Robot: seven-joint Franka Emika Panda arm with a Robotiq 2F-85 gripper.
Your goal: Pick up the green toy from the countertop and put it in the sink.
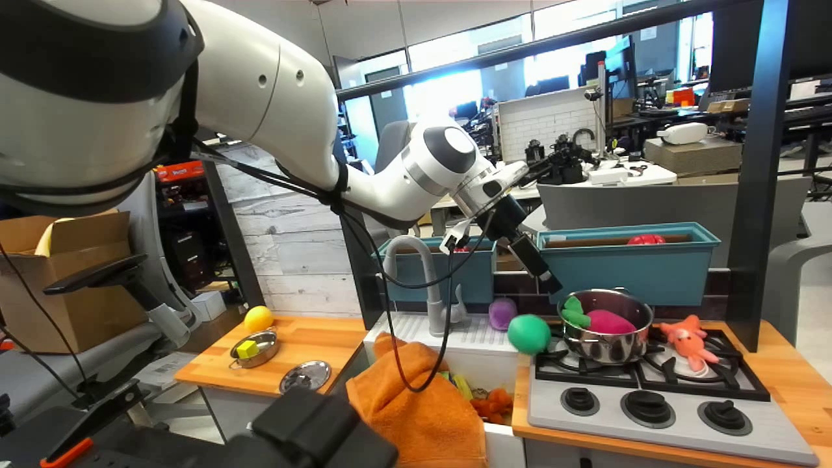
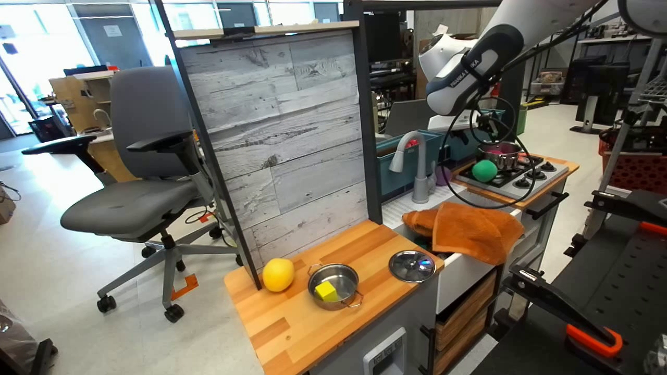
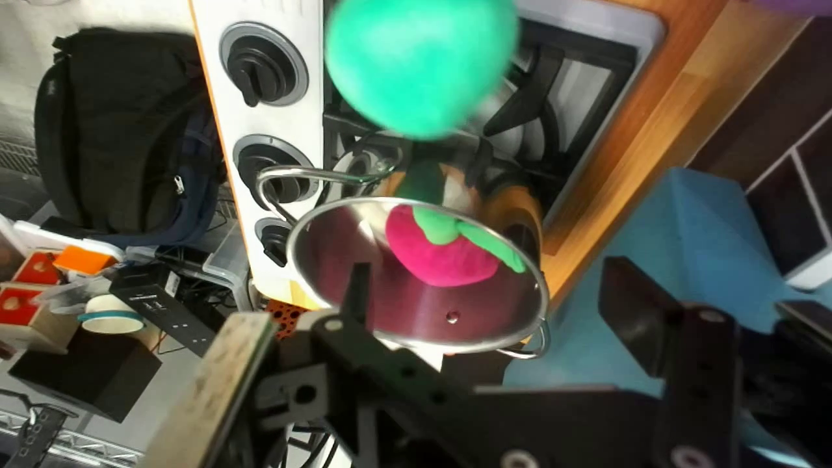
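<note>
The green toy (image 1: 528, 334), a plain green ball, appears at the left end of the stove in both exterior views. It is blurred at the top of the wrist view (image 3: 422, 58); I cannot tell whether it rests on something or is in the air. My gripper (image 3: 491, 292) is open, its two fingers far apart with nothing between them. In an exterior view the gripper (image 1: 549, 279) points down over the pot's back left side, apart from the ball. Left of the stove is the white sink (image 1: 478, 367) with its grey faucet (image 1: 432, 286). Wooden countertop (image 1: 522, 406) borders the stove.
A metal pot (image 1: 608, 351) on the stove holds a pink toy (image 1: 611, 322) with green leaves. A coral plush (image 1: 692, 341) lies right of it. An orange towel (image 1: 422, 396) drapes over the sink. Teal bins (image 1: 624, 273) stand behind; a purple ball (image 1: 502, 314) sits near the faucet.
</note>
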